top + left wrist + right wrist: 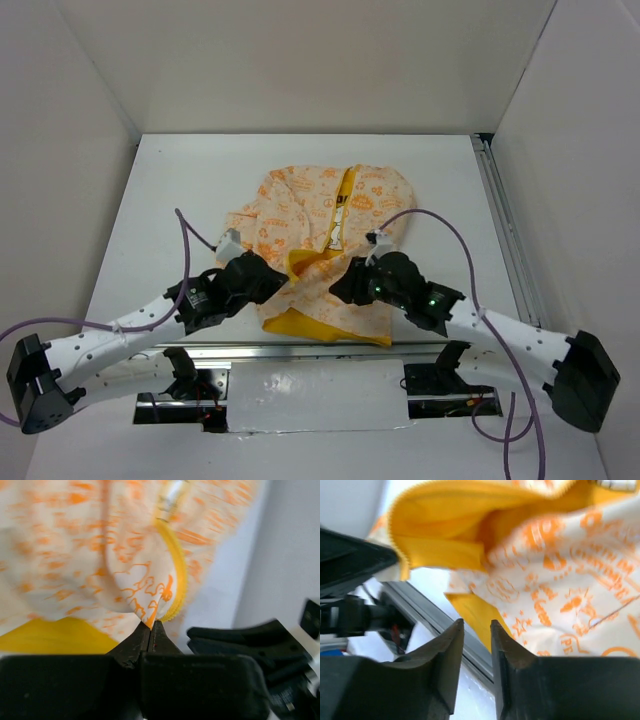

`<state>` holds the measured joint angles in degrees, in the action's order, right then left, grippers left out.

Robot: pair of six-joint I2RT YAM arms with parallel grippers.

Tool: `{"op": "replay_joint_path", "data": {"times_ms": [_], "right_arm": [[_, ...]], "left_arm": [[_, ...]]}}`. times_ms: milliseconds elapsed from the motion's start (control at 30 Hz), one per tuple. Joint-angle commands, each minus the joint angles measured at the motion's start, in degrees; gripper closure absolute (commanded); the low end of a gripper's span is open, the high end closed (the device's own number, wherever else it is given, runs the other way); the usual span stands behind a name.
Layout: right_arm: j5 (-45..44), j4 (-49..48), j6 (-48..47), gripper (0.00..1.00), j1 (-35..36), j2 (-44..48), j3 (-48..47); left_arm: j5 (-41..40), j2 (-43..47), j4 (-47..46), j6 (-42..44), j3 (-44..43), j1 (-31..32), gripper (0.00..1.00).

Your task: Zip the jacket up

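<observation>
Jacket (290, 205), crumpled soft cream fabric with orange print, yellow lining (445, 525) and toothed yellow zipper (180, 575), lies at the centre of the table (180, 200). Left gripper (151, 626) is closed, pinching a pointed hem corner; right gripper (476, 625) stands slightly parted, empty. Both arms reach, bent, from the table's near edge. Table smooth and white; walls (300, 60) plain and pale.

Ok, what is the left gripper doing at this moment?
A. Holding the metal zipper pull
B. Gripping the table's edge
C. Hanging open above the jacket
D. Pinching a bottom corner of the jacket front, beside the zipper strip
D: in the left wrist view the left gripper is shut on the bottom corner of the jacket, right beside its yellow zipper strip.
</observation>
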<state>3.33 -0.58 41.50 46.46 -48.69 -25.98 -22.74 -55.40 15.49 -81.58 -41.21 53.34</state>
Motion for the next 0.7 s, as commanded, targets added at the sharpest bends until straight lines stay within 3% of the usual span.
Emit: {"op": "replay_joint_path", "data": {"times_ms": [0,167,267,433,500,567,667], "right_arm": [[-6.7,9.2,2.1,0.61,4.9,-9.3,-6.4],[-13.0,16.7,5.3,0.58,10.2,-28.3,-22.1],[-12.3,17.0,7.0,0.53,10.8,-34.8,-27.5],[-15.3,23.6,9.0,0.48,10.8,-45.7,-39.5],[-15.2,28.7,9.4,0.45,10.8,-48.9,-45.2],[-14.2,31.9,9.7,0.39,10.8,-53.0,-47.7],[-12.8,34.8,9.9,0.29,10.8,-56.1,-51.0]], "left_arm": [[-10.6,0.6,24.3,-16.2,-3.8,-0.8,1.0],[-10.9,-3.5,47.1,-35.1,-7.7,-7.4,1.0],[-12.5,-5.1,52.4,-38.6,-9.8,-11.2,1.0],[-12.0,-1.0,42.6,-25.5,-10.0,-16.2,1.0],[-10.2,2.9,32.1,-13.8,-8.2,-18.5,1.0],[-8.7,5.3,26.4,-5.7,-5.5,-21.0,1.0],[-5.2,9.0,19.1,-0.2,-2.6,-23.1,1.0]]}}
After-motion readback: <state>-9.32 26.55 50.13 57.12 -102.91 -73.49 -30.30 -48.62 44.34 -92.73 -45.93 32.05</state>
